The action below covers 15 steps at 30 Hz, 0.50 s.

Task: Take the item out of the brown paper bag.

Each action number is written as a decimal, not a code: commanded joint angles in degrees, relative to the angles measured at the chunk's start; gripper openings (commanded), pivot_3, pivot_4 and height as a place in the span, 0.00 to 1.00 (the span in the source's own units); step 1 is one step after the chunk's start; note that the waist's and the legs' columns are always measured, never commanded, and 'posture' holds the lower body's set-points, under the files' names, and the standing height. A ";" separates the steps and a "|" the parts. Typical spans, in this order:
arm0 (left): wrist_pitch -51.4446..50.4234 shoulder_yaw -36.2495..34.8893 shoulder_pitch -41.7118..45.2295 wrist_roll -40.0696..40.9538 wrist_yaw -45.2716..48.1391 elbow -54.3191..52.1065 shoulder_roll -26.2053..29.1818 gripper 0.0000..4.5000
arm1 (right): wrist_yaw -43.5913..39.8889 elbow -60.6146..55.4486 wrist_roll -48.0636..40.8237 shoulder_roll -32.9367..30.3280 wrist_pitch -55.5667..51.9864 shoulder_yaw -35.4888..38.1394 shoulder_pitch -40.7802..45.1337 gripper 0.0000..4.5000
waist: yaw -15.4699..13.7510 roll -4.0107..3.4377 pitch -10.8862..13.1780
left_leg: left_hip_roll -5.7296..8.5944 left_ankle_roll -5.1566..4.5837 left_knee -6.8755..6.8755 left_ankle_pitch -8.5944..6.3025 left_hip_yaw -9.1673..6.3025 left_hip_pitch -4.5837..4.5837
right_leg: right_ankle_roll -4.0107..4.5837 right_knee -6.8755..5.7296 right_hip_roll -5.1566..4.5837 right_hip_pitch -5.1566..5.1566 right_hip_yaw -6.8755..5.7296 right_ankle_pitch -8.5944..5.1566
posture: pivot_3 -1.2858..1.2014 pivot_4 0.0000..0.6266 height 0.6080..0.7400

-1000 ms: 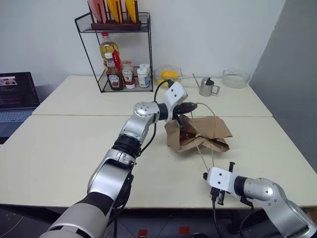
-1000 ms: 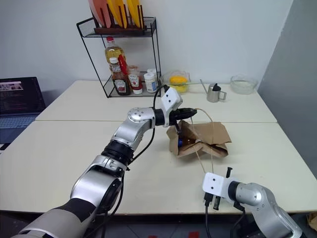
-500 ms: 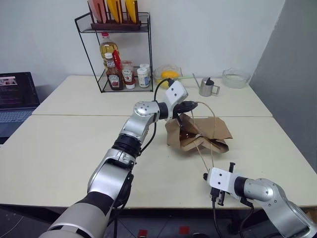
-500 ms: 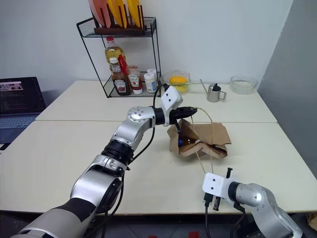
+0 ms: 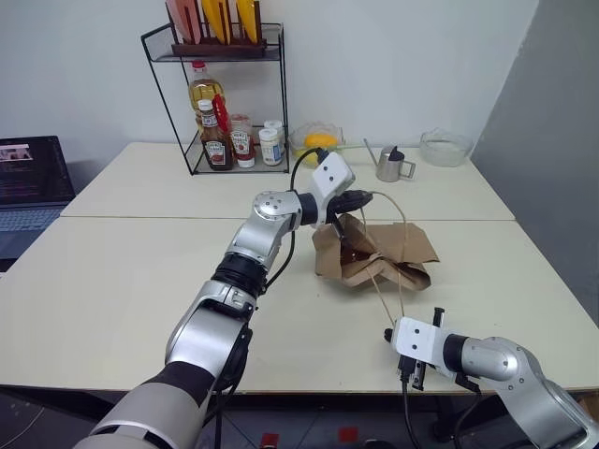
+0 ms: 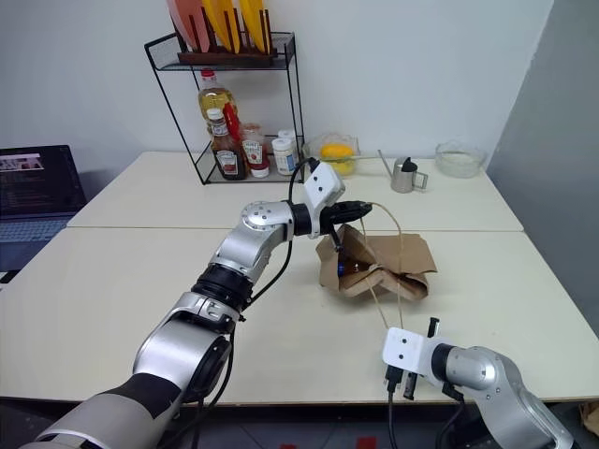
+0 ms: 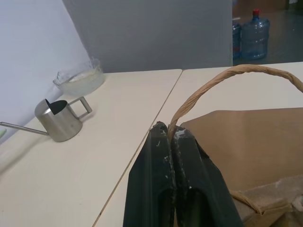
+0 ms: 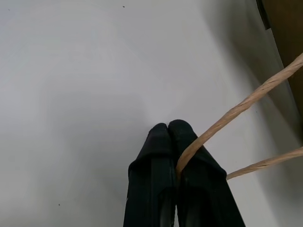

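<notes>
The creased brown paper bag [image 5: 398,245] lies slumped on the table's right half, its mouth facing my left arm. My left gripper [image 5: 367,198] hovers above the mouth, shut on one beige cord handle [image 7: 227,75], which arches up from the bag. My right gripper [image 5: 415,374] sits low near the table's front edge, shut on the other cord handle [image 8: 236,111], which runs taut back to the bag. Inside the mouth I see a dark shape with a bluish spot [image 6: 347,268]; I cannot tell whether it is the item.
A black wire rack [image 5: 225,103] with sauce and oil bottles stands at the back. Beside it are a bowl with yellow fruit [image 5: 318,142], a steel watering can [image 5: 393,166] and a glass bowl [image 5: 445,148]. A laptop [image 5: 33,182] sits far left.
</notes>
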State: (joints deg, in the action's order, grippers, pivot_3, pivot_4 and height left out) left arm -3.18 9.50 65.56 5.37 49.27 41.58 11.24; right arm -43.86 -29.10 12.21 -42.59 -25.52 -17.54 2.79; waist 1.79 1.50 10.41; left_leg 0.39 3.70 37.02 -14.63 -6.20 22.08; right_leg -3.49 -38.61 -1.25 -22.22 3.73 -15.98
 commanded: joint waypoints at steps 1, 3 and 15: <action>3.21 -4.47 4.70 0.72 -3.98 -1.75 1.52 0.00 | -3.74 0.92 -0.92 -1.24 -1.81 -3.34 -3.46 0.01 | 0.00 0.00 0.00 | 0.00 0.00 0.00 0.00 0.00 0.00 | 0.00 0.00 0.00 0.00 0.00 0.00 | 0.52 0.24 1.00; 3.39 -4.45 4.86 0.69 -4.11 -1.45 1.51 0.00 | -4.00 0.78 -0.98 -1.44 -1.92 -3.41 -3.58 0.01 | 0.00 0.00 0.00 | 0.00 0.00 0.00 0.00 0.00 0.00 | -0.01 0.00 0.00 0.00 0.00 0.00 | 0.52 0.24 1.00; 3.86 -4.68 5.16 0.47 -5.08 -1.07 1.59 0.00 | -5.15 -0.35 -1.18 -2.66 -2.29 -3.71 -5.08 0.01 | -0.01 0.00 0.00 | 0.00 0.00 0.00 0.00 -0.01 0.00 | -0.01 0.00 0.00 0.00 0.00 -0.01 | 0.52 0.24 1.00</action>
State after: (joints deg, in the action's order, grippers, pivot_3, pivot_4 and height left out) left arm -2.35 9.50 65.72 5.22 48.78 42.68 11.22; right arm -44.96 -31.15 12.21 -43.99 -25.82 -17.55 1.23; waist 1.79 1.50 10.41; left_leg 0.39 3.70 37.02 -14.63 -6.20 22.08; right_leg -3.51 -38.61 -1.25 -22.22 3.73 -15.99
